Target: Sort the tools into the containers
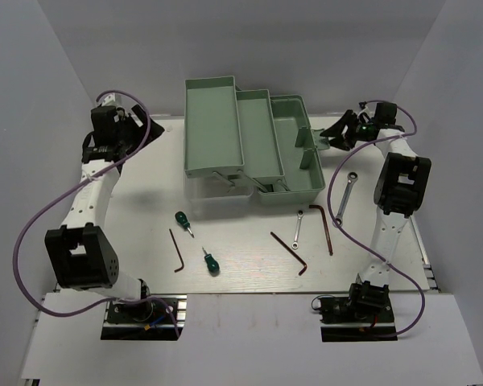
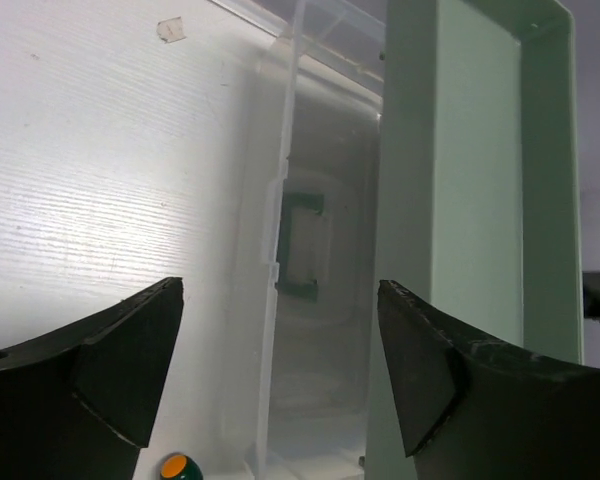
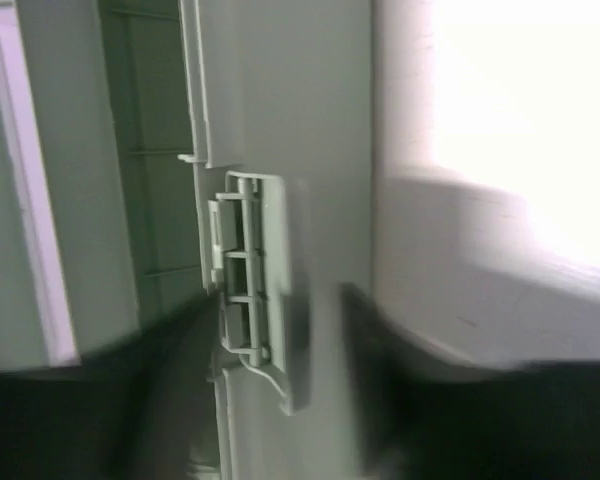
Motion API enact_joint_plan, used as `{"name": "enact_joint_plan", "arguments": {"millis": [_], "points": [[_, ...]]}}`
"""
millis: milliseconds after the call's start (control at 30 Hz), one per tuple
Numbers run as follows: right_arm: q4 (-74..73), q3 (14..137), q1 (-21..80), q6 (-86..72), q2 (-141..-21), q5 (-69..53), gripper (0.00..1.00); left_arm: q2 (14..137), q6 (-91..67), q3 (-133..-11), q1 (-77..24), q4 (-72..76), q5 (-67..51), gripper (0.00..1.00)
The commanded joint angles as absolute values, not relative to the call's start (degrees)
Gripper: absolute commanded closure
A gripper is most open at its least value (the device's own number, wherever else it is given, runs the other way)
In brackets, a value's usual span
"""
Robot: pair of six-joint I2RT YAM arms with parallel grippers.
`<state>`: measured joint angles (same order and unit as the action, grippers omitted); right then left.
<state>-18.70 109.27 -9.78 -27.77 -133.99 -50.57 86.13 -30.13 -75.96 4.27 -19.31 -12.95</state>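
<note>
Left wrist view: left gripper (image 2: 280, 290), fingers spread on nothing, faces the open toolbox (image 2: 480, 200) and its clear lid (image 2: 315, 380); right wrist view: right gripper (image 1: 332, 141) crowds the box's end latch (image 3: 250, 280), blur hiding its grip. Loose screwdrivers (image 1: 182, 222), hex keys (image 1: 177, 253) and wrenches (image 1: 299, 225) lie on the table (image 1: 241, 281) in front, mostly lengthwise towards the box
</note>
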Motion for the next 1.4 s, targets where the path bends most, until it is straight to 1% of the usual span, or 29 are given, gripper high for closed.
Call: {"name": "enact_joint_plan", "arguments": {"millis": [0, 167, 200, 233, 267, 300, 333, 367, 400, 433, 467, 500, 533, 567, 600, 633, 700, 733, 767, 800, 833, 867, 933, 967, 1033, 1100, 1200, 1267, 1367], "points": [[-19.25, 108.11, -11.16, -25.23, -130.7, -48.96, 0.1, 78.25, -27.33, -73.15, 3.34, -17.41, -16.16, 0.09], [-22.4, 105.74, -12.48, -18.56, -123.32, -45.01, 0.1, 67.96, -26.1, -66.29, 2.81, -13.89, -20.13, 0.09], [-24.5, 104.86, -12.57, -16.63, -121.4, -41.43, 0.1, 66.29, -25.58, -65.75, 2.29, -14.58, -20.13, 0.11], [-25.39, 103.55, -12.83, -15.74, -119.38, -39.66, 0.1, 64.79, -25.58, -65.05, 2.29, -14.59, -21.17, 0.17], [-26.62, 103.01, -12.83, -13.47, -118.31, -35.29, 0.1, 62.08, -25.58, -63.82, 2.29, -15.11, -21.7, 0.28], [-30.46, 102.22, -12.66, -9.71, -115.6, -31.24, 0.1, 60.83, -24.27, -63.81, 1.76, -17.21, -21.71, 0.66], [-31.19, 98.13, -12.48, -7.93, -112.1, -29.11, 0.1, 59.78, -23.65, -63.11, 1.24, -18.44, -23.45, 0.86], [-32.16, 96.26, -12.31, -1.65, -110.15, -23.87, 0.1, 58.03, -23.64, -62.06, 1.23, -19.76, -24.42, 0.98], [-32.17, 91.72, -11.78, -0.19, -106.39, -20.43, 0.1, 57.22, -21.64, -62.05, 1.23, -22.82, -26.7, 1.0], [-32.69, 87.93, -11.6, 2.96, -103.13, -18.56, 0.1, 56.61, -20.75, -61.01, 0.71, -24.16, -27.85, 1.0], [-34.87, 86.93, -11.51, 7.43, -101.18, -17.5, 0.1, 55.91, -20.05, -59.34, 0.18, -24.95, -28.99, 1.0], [-37.15, 85.18, -11.25, 7.73, -100.47, -13.14, 0.12, 54.77, -18.65, -58.46, 0.18, -26.0, -31.18, 1.0], [-38.13, 82.9, -11.16, 7.91, -99.33, -11.96, 0.41, 54.76, -18.63, -56.71, -0.52, -26.02, -32.25, 0.98], [-38.23, 80.36, -10.99, 7.48, -98.53, -10.74, 0.54, 54.76, -18.02, -55.99, -1.4, -26.02, -33.13, 0.91], [-38.32, 79.11, -10.64, 6.69, -97.92, -6.11, 0.64, 54.76, -17.5, -55.38, -1.93, -26.62, -35.22, 0.81], [-39.1, 77.97, -10.2, 5.11, -97.65, -4.76, 0.68, 54.76, -17.49, -54.15, -2.54, -26.63, -36.2, 0.62], [-39.02, 73.84, -9.23, 1.87, -96.95, -3.78, 0.7, 55.72, -16.44, -53.62, -4.74, -28.21, -36.82, 0.47], [-38.41, 72.78, -8.53, 0.98, -97.03, -3.69, 0.7, 56.33, -16.44, -52.66, -5.7, -28.21, -36.83, 0.36], [-37.97, 70.16, -8.18, 0.44, -97.12, -2.39, 0.7, 56.34, -15.74, -52.65, -7.45, -28.21, -36.22, 0.32], [-37.79, 69.7, -7.65, -3.13, -98.25, -1.16, 0.67, 56.34, -15.73, -51.95, -8.43, -28.21, -35.6, 0.28], [-37.53, 69.09, -6.78, -3.42, -98.78, -0.19, 0.64, 56.86, -15.21, -51.94, -10.18, -28.21, -34.9, 0.27], [-37.18, 68.73, -6.59, -3.78, -99.75, -0.18, 0.59, 56.87, -14.68, -51.94, -11.15, -28.21, -34.37, 0.26], [-35.96, 68.47, -5.63, -5.1, -101.16, -0.18, 0.54, 58.26, -14.16, -51.94, -12.91, -28.21, -34.37, 0.26], [-35.43, 68.55, -5.45, -5.62, -101.86, -0.26, 0.48, 58.79, -14.15, -51.94, -14.75, -28.21, -33.67, 0.26], [-34.37, 68.9, -4.22, -5.98, -103.18, 2.52, 0.43, 60.37, -14.15, -51.42, -16.51, -28.21, -33.05, 0.25], [-33.49, 69.87, -3.35, -6.5, -105.45, 3.34, 0.41, 61.52, -14.15, -50.81, -19.24, -27.52, -31.82, 0.25], [-34.36, 72.24, -2.2, -6.77, -108.18, 6.93, 0.41, 62.75, -14.15, -49.31, -22.67, -26.02, -28.66, 0.25], [-35.06, 72.86, -1.5, -7.2, -110.65, 9.82, 0.44, 63.36, -14.68, -48.78, -25.3, -25.49, -26.37, 0.25], [-35.16, 71.99, -1.76, -7.91, -111.88, 10.64, 0.56, 63.98, -15.9, -48.25, -27.77, -24.0, -23.56, 0.25]]}}
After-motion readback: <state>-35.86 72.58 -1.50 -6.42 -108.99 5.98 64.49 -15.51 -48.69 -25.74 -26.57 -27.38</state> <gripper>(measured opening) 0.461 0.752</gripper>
